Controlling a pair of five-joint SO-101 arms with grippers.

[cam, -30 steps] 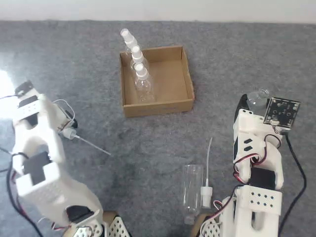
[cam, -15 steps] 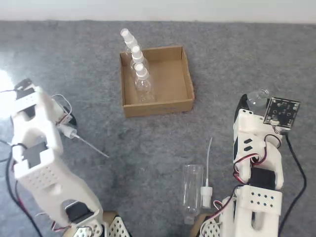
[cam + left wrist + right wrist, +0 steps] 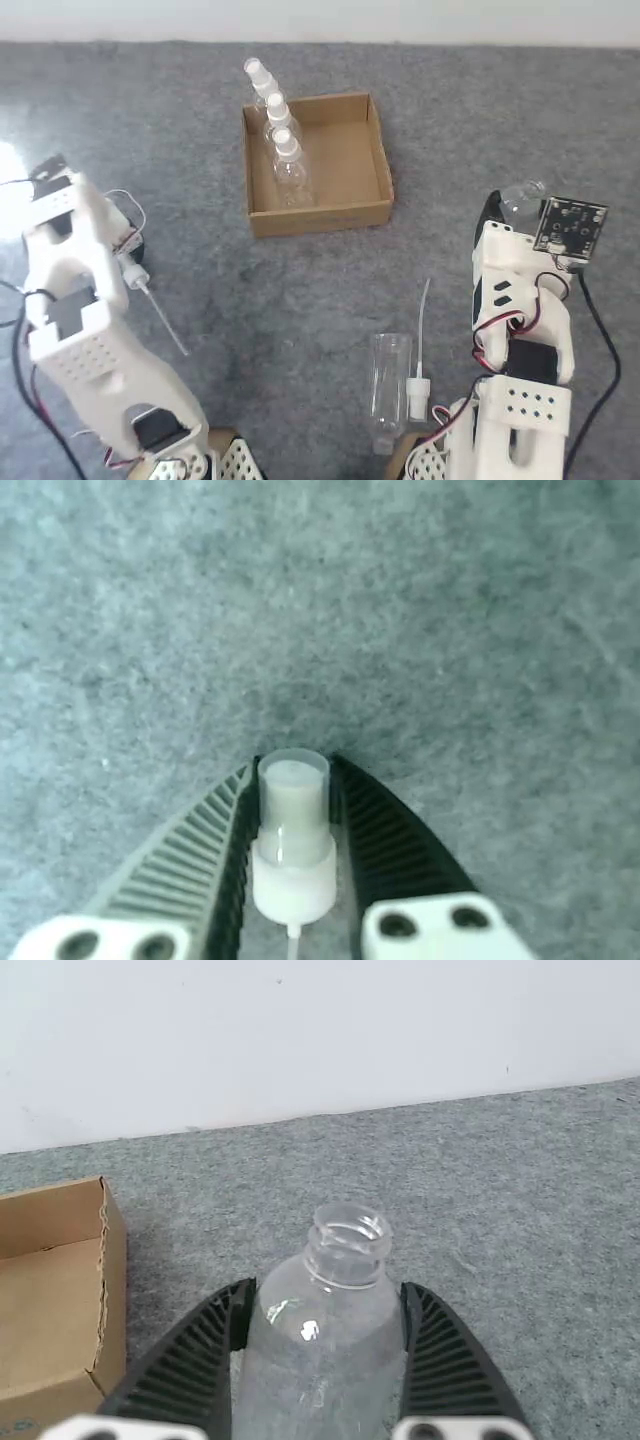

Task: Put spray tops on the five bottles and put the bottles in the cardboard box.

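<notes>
My left gripper (image 3: 292, 810) is shut on a white spray top (image 3: 292, 830); in the high view that spray top (image 3: 135, 275) sits at the left of the table, its thin tube (image 3: 162, 320) slanting toward the front. My right gripper (image 3: 325, 1360) is shut on a clear open-necked bottle (image 3: 325, 1360), seen at the right in the high view as a clear bottle (image 3: 522, 193). A cardboard box (image 3: 375, 165) at the back holds three capped bottles (image 3: 290, 170). Another uncapped bottle (image 3: 389, 385) lies near the front beside a loose spray top (image 3: 418, 385).
Grey carpet-like table surface (image 3: 300, 290) all round. A white wall (image 3: 300, 1030) runs behind the table. Open room lies between the box and the lying bottle.
My left arm has turned: the spray top's tube swung from pointing right toward the front. The right arm and its bottle stay still.
</notes>
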